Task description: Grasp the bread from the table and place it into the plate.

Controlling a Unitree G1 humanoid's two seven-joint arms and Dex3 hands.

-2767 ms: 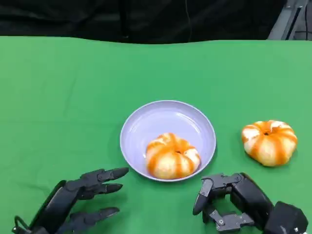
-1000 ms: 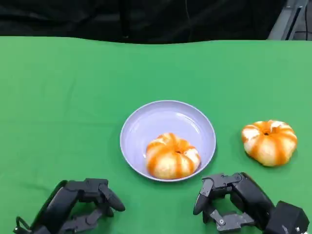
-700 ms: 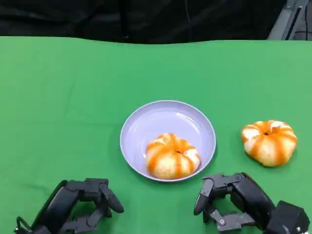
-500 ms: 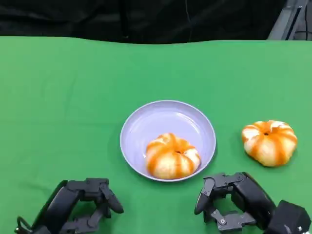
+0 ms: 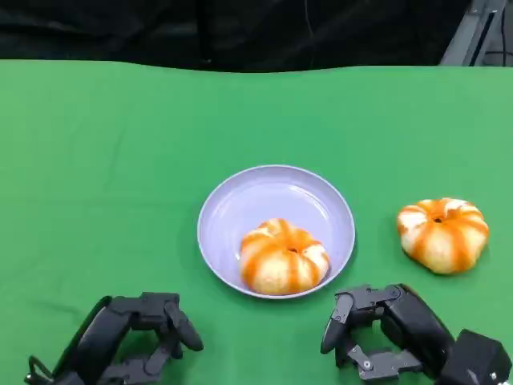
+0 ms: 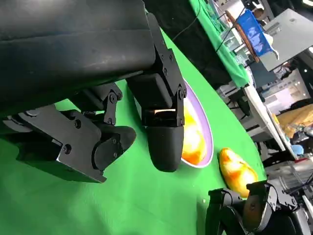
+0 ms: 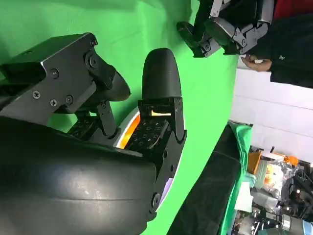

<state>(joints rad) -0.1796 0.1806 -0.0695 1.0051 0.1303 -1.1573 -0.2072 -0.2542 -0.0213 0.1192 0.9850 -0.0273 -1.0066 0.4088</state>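
Down near the table's front edge, the left hand (image 5: 136,341) and right hand (image 5: 385,333) both sit with fingers curled in, holding nothing. Just beyond them the plate (image 5: 240,200) carries one bread (image 5: 283,257); a second bread (image 5: 443,233) lies on the green table (image 5: 104,160), right of the plate.

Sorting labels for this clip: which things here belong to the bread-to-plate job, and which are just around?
Part of the job:
- bread on the table, right of the plate
- plate
- bread in the plate
- right hand, fingers curled, holding nothing
- left hand, fingers curled, holding nothing

Just around:
- green tablecloth
- cluttered tables in the background
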